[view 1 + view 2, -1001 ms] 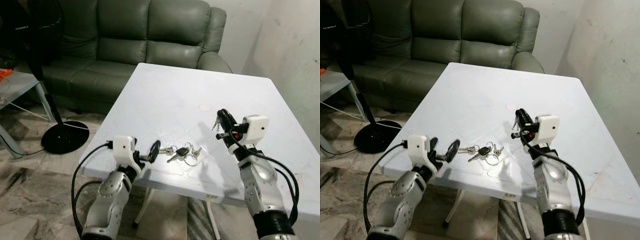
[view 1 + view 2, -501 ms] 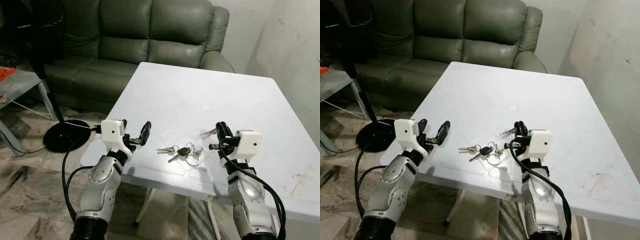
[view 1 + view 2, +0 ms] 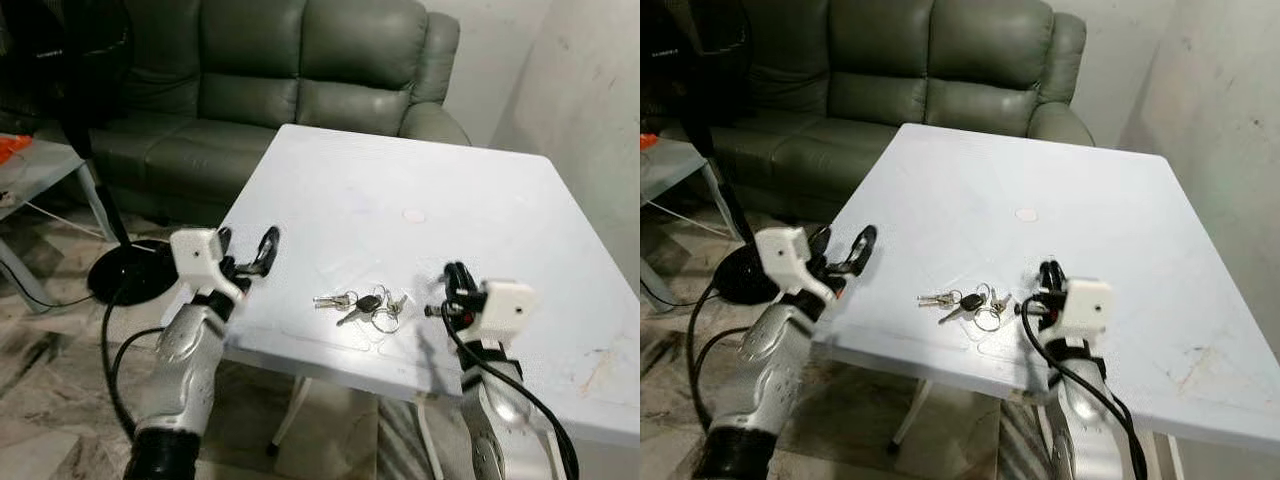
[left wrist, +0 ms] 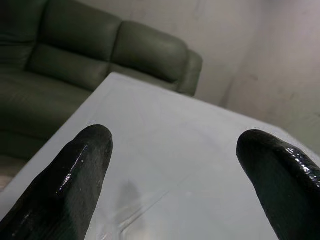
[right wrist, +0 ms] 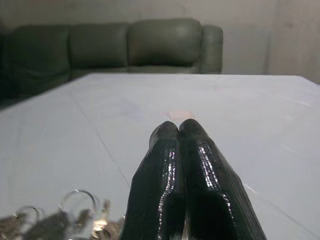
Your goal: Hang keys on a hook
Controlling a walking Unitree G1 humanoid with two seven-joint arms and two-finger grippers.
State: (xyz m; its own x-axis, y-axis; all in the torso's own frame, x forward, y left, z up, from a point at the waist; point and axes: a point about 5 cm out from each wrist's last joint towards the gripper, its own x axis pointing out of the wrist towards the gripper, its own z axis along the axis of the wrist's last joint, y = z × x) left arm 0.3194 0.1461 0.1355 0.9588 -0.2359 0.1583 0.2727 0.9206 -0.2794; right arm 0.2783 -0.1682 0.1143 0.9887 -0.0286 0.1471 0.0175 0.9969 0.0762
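A bunch of keys [image 3: 362, 303] on rings lies on the white table [image 3: 400, 190], close to its near edge; it is also at the lower left of the right wrist view as keys [image 5: 65, 216]. My left gripper [image 3: 245, 252] is open with nothing in it, raised at the table's left front edge, well left of the keys. Its two fingers [image 4: 65, 185] stand wide apart over bare table. My right gripper [image 3: 455, 283] is shut and empty, just right of the keys, its fingertips [image 5: 176, 131] pressed together.
A green leather sofa [image 3: 270, 90] stands behind the table. A black standing fan [image 3: 125, 270] and a small side table [image 3: 30, 165] are at the left on the marble floor. A wall [image 3: 590, 110] rises at the right. A small round mark [image 3: 413, 215] lies mid-table.
My left gripper has drawn back left and risen away from the keys. My right gripper has come back toward the near edge. The keys have stayed put.
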